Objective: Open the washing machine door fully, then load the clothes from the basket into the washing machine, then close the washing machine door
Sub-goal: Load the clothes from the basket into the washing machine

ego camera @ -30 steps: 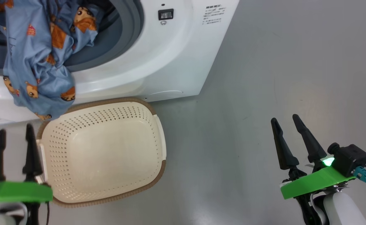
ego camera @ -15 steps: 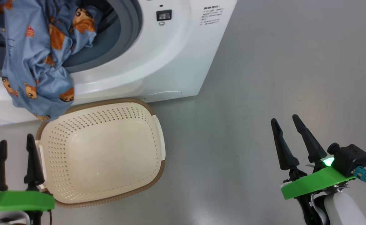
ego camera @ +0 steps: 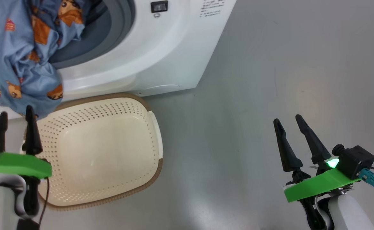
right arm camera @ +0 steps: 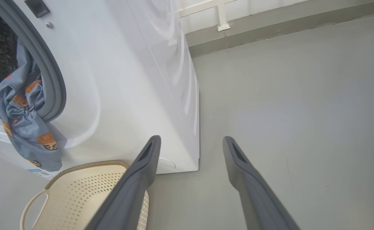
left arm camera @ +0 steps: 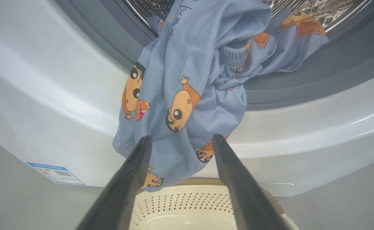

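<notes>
The blue clothes (ego camera: 24, 60) printed with orange cartoon figures hang out of the washing machine (ego camera: 161, 57) mouth, draped over its grey ring and white front, partly inside the steel drum (left arm camera: 151, 6). The cream basket (ego camera: 110, 150) stands empty on the floor below them. My left gripper (ego camera: 17, 111) is open by the basket's left end, just under the hanging hem; in the left wrist view the clothes (left arm camera: 190, 80) hang right beyond my left gripper (left arm camera: 182, 138). My right gripper (ego camera: 286, 118) is open over bare floor at the right. The washing machine door is out of view.
Grey floor (ego camera: 270, 64) stretches to the right of the machine. A blue label sticker (left arm camera: 56, 174) sits low on the machine's front. In the right wrist view a wall base (right arm camera: 270, 22) runs behind the machine, and the basket (right arm camera: 78, 195) stands close against the machine's foot.
The head camera has shifted, so the machine and basket sit further left in the picture. My left gripper has come forward, closer under the hanging clothes. The right gripper keeps its place.
</notes>
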